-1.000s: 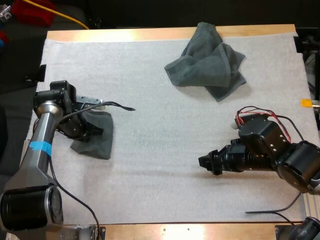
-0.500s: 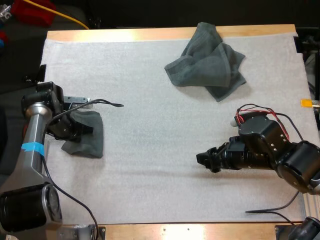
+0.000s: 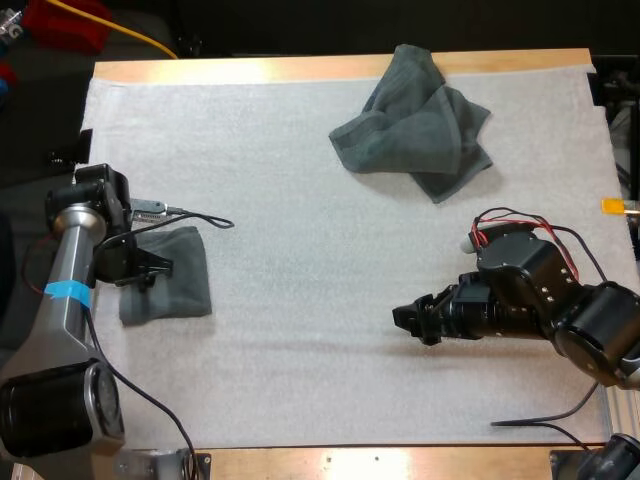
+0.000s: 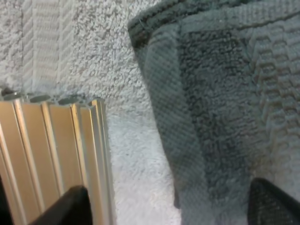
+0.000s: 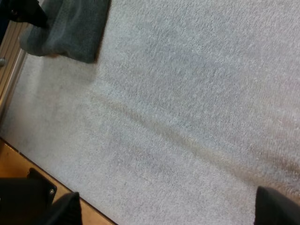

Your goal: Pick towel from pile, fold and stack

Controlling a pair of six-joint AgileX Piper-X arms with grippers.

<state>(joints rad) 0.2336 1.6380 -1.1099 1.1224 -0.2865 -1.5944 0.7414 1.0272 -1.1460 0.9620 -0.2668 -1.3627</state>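
Observation:
A folded dark grey-green towel [image 3: 172, 285] lies flat near the mat's left edge. My left gripper [image 3: 148, 270] sits low over its left part. In the left wrist view its fingers stand wide apart over the folded towel [image 4: 220, 108], gripping nothing. A crumpled towel [image 3: 415, 125] of the same colour lies at the far middle-right of the mat. My right gripper [image 3: 408, 318] hovers open over bare mat at the front right and points left. From the right wrist view the folded towel [image 5: 70, 28] lies far ahead of the right gripper [image 5: 168, 211].
The white mat [image 3: 300, 240] covers the wooden table [image 3: 330, 68]. An aluminium rail [image 4: 51, 154] runs along the table's left side, close beside the folded towel. Bare mat stretches between the two arms and along the front.
My left gripper carried the folded towel toward the mat's left edge, then opened; the towel now lies flat. My right gripper stayed in place and open.

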